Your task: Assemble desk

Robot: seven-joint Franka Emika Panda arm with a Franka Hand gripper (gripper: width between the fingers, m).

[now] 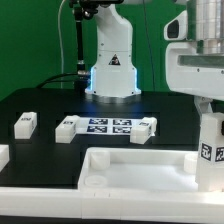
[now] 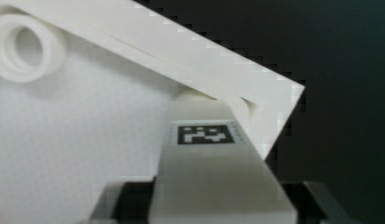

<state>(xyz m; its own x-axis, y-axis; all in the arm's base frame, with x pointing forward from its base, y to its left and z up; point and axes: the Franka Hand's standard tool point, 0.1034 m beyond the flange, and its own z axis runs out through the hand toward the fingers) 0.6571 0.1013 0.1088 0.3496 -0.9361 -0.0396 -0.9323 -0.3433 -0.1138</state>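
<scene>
The white rimmed desk panel (image 1: pixel 130 168) lies at the front of the black table. My gripper (image 1: pixel 208 112) is above the panel's corner at the exterior view's right. It is shut on a white square leg (image 1: pixel 212 145) that hangs upright, its lower end at that corner. In the wrist view the gripper (image 2: pixel 215 208) clamps the tagged leg (image 2: pixel 210 150) between dark fingers (image 2: pixel 132 200). The leg's far end meets the panel's rimmed corner (image 2: pixel 274 95). A round socket (image 2: pixel 25 50) shows at another corner of the panel (image 2: pixel 82 140).
The marker board (image 1: pixel 110 125) lies behind the panel. Loose white legs lie at the board's two ends (image 1: pixel 66 129) (image 1: pixel 143 128), further to the exterior view's left (image 1: pixel 25 123) and at that view's left edge (image 1: pixel 3 155). The robot base (image 1: pixel 110 60) stands at the back.
</scene>
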